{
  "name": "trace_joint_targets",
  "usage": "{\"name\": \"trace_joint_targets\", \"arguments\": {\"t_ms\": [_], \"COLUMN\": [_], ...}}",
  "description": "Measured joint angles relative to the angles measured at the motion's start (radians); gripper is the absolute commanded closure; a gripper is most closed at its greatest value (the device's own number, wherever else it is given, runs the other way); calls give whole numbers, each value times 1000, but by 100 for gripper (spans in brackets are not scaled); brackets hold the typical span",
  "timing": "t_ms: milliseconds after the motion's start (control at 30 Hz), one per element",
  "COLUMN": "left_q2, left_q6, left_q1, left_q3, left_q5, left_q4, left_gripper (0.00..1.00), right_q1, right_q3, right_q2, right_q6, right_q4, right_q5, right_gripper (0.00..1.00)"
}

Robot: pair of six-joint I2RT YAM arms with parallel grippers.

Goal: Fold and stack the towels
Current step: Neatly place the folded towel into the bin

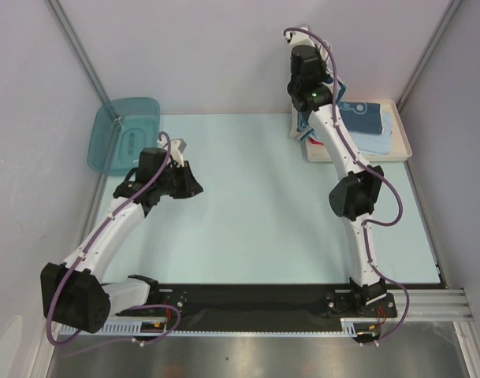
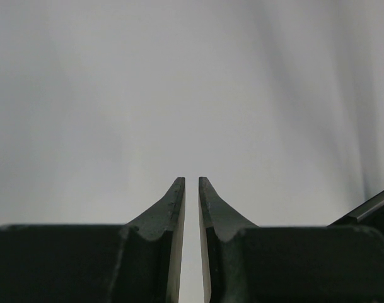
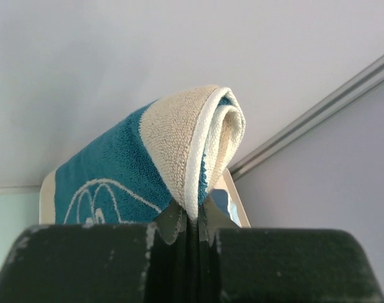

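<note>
- Teal and beige towel (image 3: pixel 116 170), with a white line drawing on it, is pinched at a folded edge by the right hand (image 3: pixel 192 218), whose fingers are clenched on the cloth.
- This hand is high up at the back, right of centre, above the back left corner of the cream tray (image 1: pixel 403 146).
- In the tray lies a folded dark-blue towel (image 1: pixel 362 118) on a light-blue towel (image 1: pixel 387 132).
- The left hand (image 2: pixel 192 183) is at the left, near the blue bin (image 1: pixel 125 130); its fingers stand slightly apart and grasp nothing.
</note>
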Motion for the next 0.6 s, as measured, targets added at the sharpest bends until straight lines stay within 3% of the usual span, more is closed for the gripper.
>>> {"name": "trace_joint_targets", "arguments": {"t_ms": [600], "left_q2": [15], "left_q6": [0], "left_q1": [0], "left_q3": [-11], "left_q5": [20], "left_q4": [7], "left_gripper": [82], "right_q1": [-17], "right_q3": [39], "right_q2": [-37], "right_q6": [35], "right_q4": [23], "right_q5": [-72], "right_gripper": [100]}}
